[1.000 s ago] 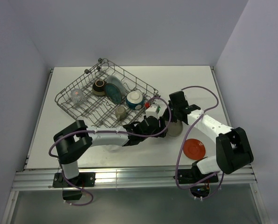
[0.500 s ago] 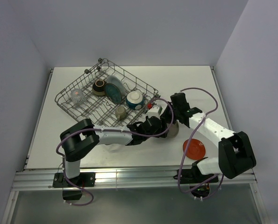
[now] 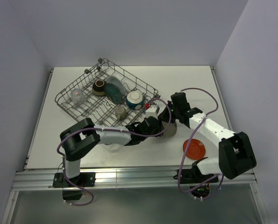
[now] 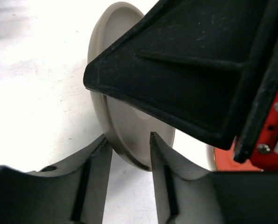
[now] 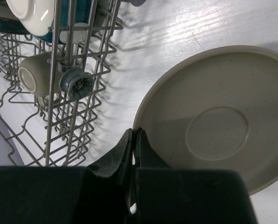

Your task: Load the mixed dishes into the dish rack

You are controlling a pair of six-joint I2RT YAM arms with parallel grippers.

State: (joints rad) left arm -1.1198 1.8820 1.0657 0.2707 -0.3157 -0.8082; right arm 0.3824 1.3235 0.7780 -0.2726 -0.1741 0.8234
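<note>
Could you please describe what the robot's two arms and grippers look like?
Both the left arm and right arm have white links, chunky black joints and a looping purple cable. The left gripper and right gripper have matte black, wedge-shaped fingers.

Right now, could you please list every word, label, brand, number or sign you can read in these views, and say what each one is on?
None: no view shows any readable text.
The plate, the rack and the red saucer carry no lettering that shows, and nothing looks like print that is too small or blurred to read.
</note>
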